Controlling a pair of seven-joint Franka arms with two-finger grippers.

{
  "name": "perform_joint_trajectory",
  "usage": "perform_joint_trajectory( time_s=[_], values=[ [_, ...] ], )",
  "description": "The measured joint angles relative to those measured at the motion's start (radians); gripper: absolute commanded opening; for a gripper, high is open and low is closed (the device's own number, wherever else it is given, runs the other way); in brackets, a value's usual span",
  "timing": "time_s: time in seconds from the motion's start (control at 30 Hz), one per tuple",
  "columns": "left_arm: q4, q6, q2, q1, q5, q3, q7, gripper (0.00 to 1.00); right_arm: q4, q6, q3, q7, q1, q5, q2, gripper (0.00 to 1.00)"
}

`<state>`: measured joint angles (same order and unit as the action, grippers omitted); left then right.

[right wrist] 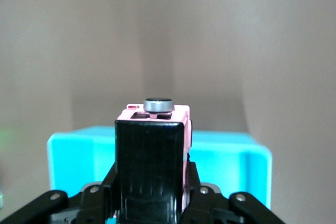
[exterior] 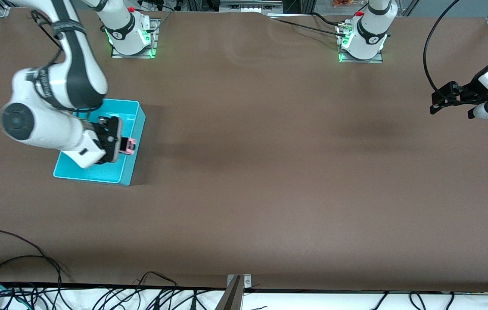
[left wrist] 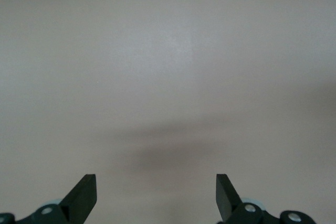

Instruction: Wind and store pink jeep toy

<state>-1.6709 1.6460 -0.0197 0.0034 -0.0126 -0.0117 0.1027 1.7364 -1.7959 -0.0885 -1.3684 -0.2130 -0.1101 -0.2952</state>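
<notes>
At the right arm's end of the table you see the bin (exterior: pixel 129 142), a cyan open-topped box standing on the brown table (exterior: pixel 269 172); your right gripper (exterior: pixel 124 145) hangs over the bin, near the wall that faces the middle of the table; its fingers are clenched on the jeep (exterior: pixel 130 146), a small pink toy car with a black roof and rear, which is held in the air above the bin and does not rest on anything; in the right wrist view the jeep (right wrist: pixel 155 150) fills the space between the fingers, black rear toward the camera, pink body showing along its edges, and a round grey-rimmed black disc sits at the end away from the camera; the bin (right wrist: pixel 231 166) appears below it as a cyan wall and rim; the right gripper (right wrist: pixel 152 198) clasps the toy from both sides; toward the left arm's end of the table your left gripper (exterior: pixel 450 105) waits over bare table surface, well apart from the bin; its fingers are released and spread wide, holding nothing; in the left wrist view the left gripper (left wrist: pixel 156 195) shows two dark fingertips (left wrist: pixel 84 195) set far apart, with only the table's plain surface and a faint shadow between them.
</notes>
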Motion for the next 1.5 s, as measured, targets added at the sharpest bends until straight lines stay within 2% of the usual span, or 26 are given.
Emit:
perform_joint_trajectory(
  time_s=[0.13, 0.33, 0.5, 0.9, 1.03, 1.13, 1.17, 1.2, 1.23, 1.27, 1.5],
  values=[
    [0.000, -0.001, 0.001, 0.000, 0.000, -0.004, 0.000, 1.00, 0.012, 0.047, -0.043, -0.069, 0.004, -0.003, 0.020, 0.09],
    [0.002, -0.001, 0.002, 0.000, 0.000, -0.006, 0.000, 1.00, 0.091, 0.031, -0.090, -0.156, 0.004, -0.003, 0.033, 0.09],
    [0.004, -0.001, 0.002, 0.002, 0.000, -0.006, 0.000, 1.00, 0.208, -0.074, -0.109, -0.208, 0.004, -0.005, 0.041, 0.09],
    [0.004, -0.001, 0.008, 0.016, 0.000, -0.006, 0.000, 1.00, 0.521, -0.424, -0.125, -0.266, 0.004, -0.006, 0.067, 0.12],
    [0.004, -0.001, 0.010, 0.016, 0.000, -0.007, 0.000, 1.00, 0.571, -0.494, -0.132, -0.298, 0.008, -0.008, 0.065, 0.33],
    [0.004, -0.001, 0.011, 0.016, 0.000, -0.008, 0.000, 1.00, 0.588, -0.516, -0.135, -0.312, 0.016, -0.023, 0.058, 0.38],
    [0.004, -0.001, 0.012, 0.016, 0.000, -0.009, 0.000, 1.00, 0.590, -0.520, -0.136, -0.318, 0.018, -0.031, 0.055, 0.47],
    [0.004, -0.001, 0.012, 0.016, 0.000, -0.009, 0.000, 1.00, 0.591, -0.524, -0.136, -0.323, 0.019, -0.037, 0.051, 0.66],
    [0.004, -0.001, 0.012, 0.016, -0.001, -0.009, 0.000, 1.00, 0.591, -0.527, -0.137, -0.329, 0.020, -0.042, 0.048, 0.90],
    [0.004, -0.001, 0.012, 0.016, -0.001, -0.009, 0.000, 1.00, 0.591, -0.530, -0.137, -0.333, 0.020, -0.045, 0.045, 1.00],
    [0.004, -0.001, 0.012, 0.017, -0.001, -0.009, 0.000, 1.00, 0.590, -0.535, -0.137, -0.341, 0.021, -0.065, 0.039, 1.00]
  ],
)
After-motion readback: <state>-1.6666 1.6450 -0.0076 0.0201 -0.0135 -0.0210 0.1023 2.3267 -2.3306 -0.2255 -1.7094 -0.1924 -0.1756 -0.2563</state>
